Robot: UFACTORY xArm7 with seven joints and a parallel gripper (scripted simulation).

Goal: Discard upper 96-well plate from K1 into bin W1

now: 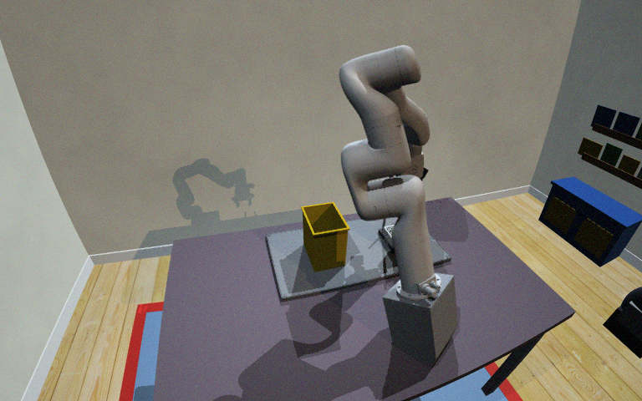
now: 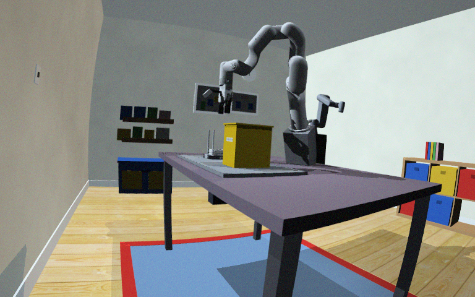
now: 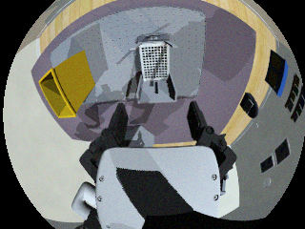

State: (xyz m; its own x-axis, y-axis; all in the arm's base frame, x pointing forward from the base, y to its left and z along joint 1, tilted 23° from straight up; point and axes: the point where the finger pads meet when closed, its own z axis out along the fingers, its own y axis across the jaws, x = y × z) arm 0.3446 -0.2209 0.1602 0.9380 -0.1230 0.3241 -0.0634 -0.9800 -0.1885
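Observation:
The stack rack K1 [image 2: 213, 148] stands on the grey mat at the far side of the table, with thin upright posts and the white 96-well plates stacked low between them. In the wrist view the upper plate [image 3: 152, 61] shows as a white gridded rectangle, straight ahead of the fingers. In the top view only a corner of the plate stack [image 1: 387, 231] shows behind the arm. The yellow plastics bin W1 [image 1: 325, 235] stands upright on the mat; it also shows in the exterior view [image 2: 247, 144] and in the wrist view [image 3: 67, 83]. My gripper [image 2: 224, 106] [image 3: 157, 109] is open and empty, high above the rack.
The grey mat [image 1: 354, 257] lies under bin and rack. The arm's base block [image 1: 420, 317] stands near the table's front right. A blue cabinet [image 2: 140, 174] and wall shelves are beyond the table.

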